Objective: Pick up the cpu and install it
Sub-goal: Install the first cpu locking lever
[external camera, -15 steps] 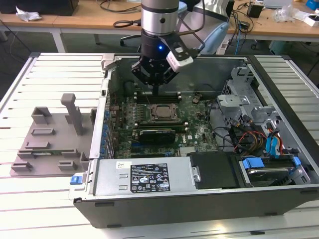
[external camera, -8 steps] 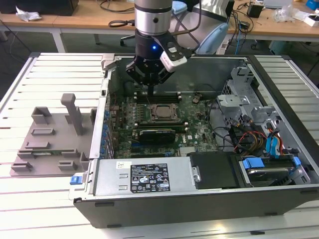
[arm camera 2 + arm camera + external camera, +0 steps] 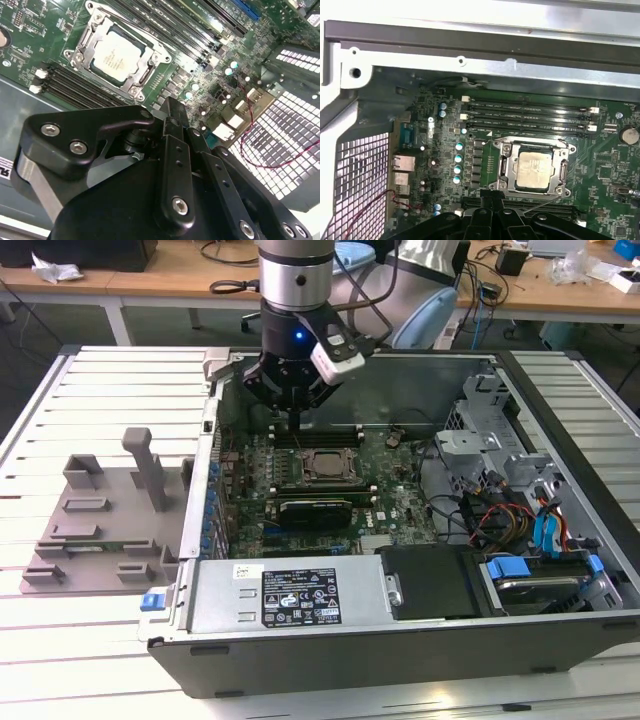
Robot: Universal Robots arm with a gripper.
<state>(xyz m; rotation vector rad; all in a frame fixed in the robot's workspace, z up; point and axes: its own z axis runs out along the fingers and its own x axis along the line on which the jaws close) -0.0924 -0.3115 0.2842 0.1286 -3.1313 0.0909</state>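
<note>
The gripper [image 3: 291, 415] hangs inside the open case [image 3: 560, 640], its fingers [image 3: 176, 145] drawn together with nothing between them. In the second wrist view the two dark fingers run side by side to a narrow tip, and no part is pinched there. The fingertip hovers over the board [image 3: 400, 490] just beside the memory slots [image 3: 530, 114], apart from the socket [image 3: 322, 465].

The arm [image 3: 295, 280] comes straight down from above, wrist vertical, a blue light lit on its dark collar, a white-and-grey camera block [image 3: 337, 352] fixed at its side.

The cpu [image 3: 535, 170] lies flat in the socket, a little way off from the fingertip, framed by the metal retention bracket [image 3: 506, 165]; its silvery top plate shows in both wrist views [image 3: 118, 56]. Nothing touches it.

Farther out, on the slatted table [image 3: 60, 640] well apart from the gripper and outside the case, sits the grey tray [image 3: 100, 530].
</note>
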